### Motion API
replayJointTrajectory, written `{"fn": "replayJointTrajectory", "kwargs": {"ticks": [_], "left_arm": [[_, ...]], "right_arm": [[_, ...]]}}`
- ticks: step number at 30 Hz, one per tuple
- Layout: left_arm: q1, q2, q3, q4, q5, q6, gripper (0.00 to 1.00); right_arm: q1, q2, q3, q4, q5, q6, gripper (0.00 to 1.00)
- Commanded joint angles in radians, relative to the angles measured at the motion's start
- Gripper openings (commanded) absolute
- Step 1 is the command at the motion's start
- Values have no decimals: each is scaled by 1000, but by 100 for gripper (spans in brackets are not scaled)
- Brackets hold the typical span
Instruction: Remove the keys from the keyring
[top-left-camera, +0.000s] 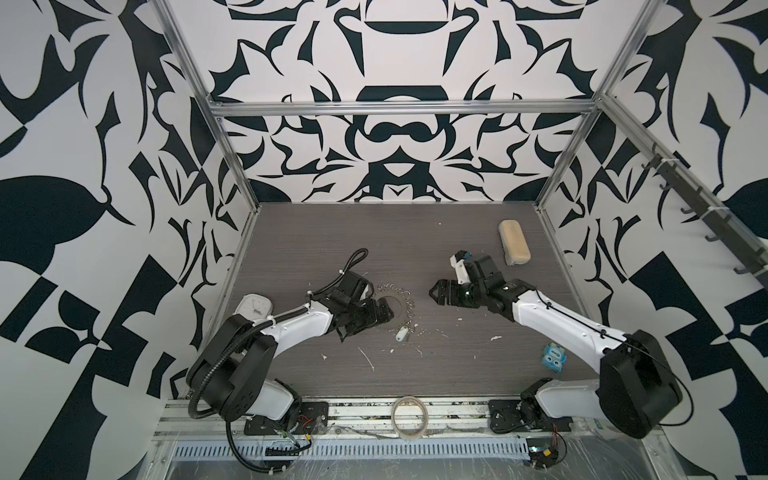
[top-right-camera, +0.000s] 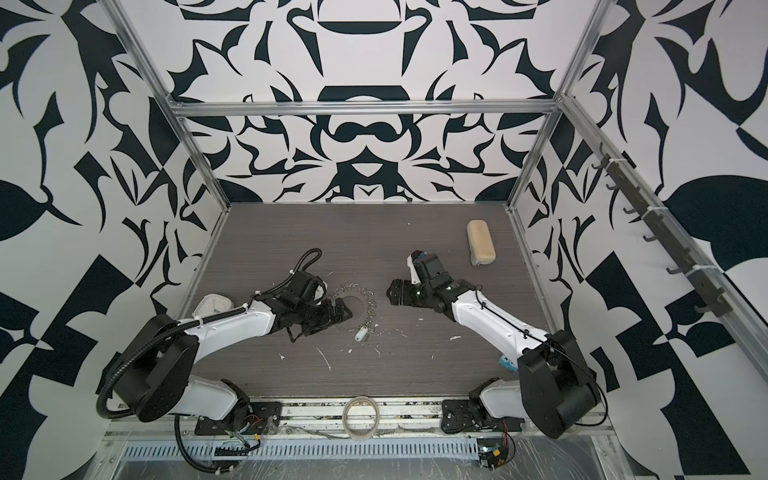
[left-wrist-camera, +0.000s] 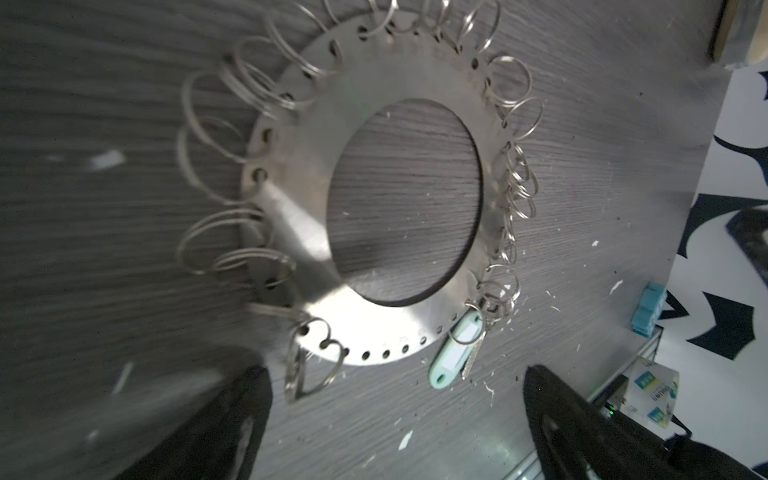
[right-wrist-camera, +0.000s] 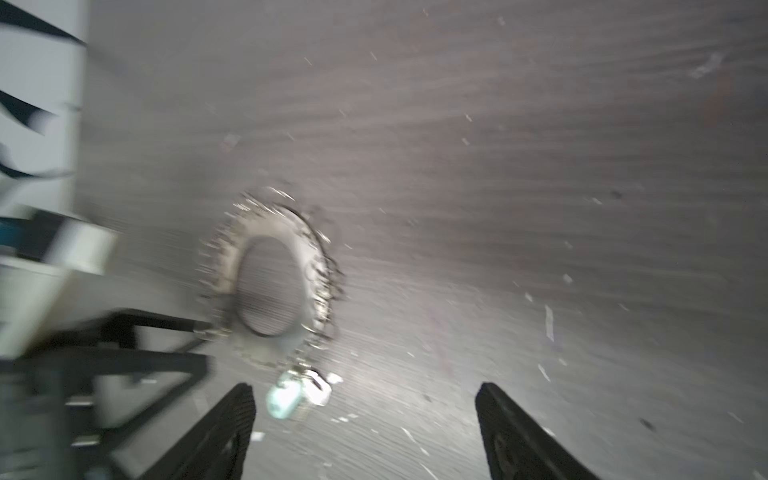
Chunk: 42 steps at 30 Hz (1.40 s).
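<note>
Grey table (left-wrist-camera: 582, 166), keyring (left-wrist-camera: 307, 166) just ahead of left pincer (left-wrist-camera: 395, 403).

Lying flat on wood-grain tabletop (left-wrist-camera: 582, 166): grey metal keyring (left-wrist-camera: 374, 328), annular, rim perforated and fringed with wire loops, with mint-green-tagged silver key (left-wrist-camera: 457, 353) hooked on one loop, resting just outside rim.

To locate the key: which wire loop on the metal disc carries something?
The loop at the keyring's rim beside the mint-green tag; it holds the key, the other visible loops are bare.
</note>
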Motion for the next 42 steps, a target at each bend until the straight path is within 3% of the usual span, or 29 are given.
{"fn": "replayJointTrajectory", "kwargs": {"ticks": [1,6,15,33,42], "left_arm": [[17,-84,33,-135,-86,36,99],[108,-180,45,-219,-61,89,99],[152,-257,-3,-250,-56,110,99],[152,-289,-6,-269,-73,93,99],[153,-290,-2,-275,-78,92,99]], "right_arm": [[130,6,-7,-77,240,8,88],[293,87,-11,-79,328,83,92],[460,243,97,-83,435,84,95],[492,420,219,-57,455,43,99],[453,325,80,-106,500,57,100]]}}
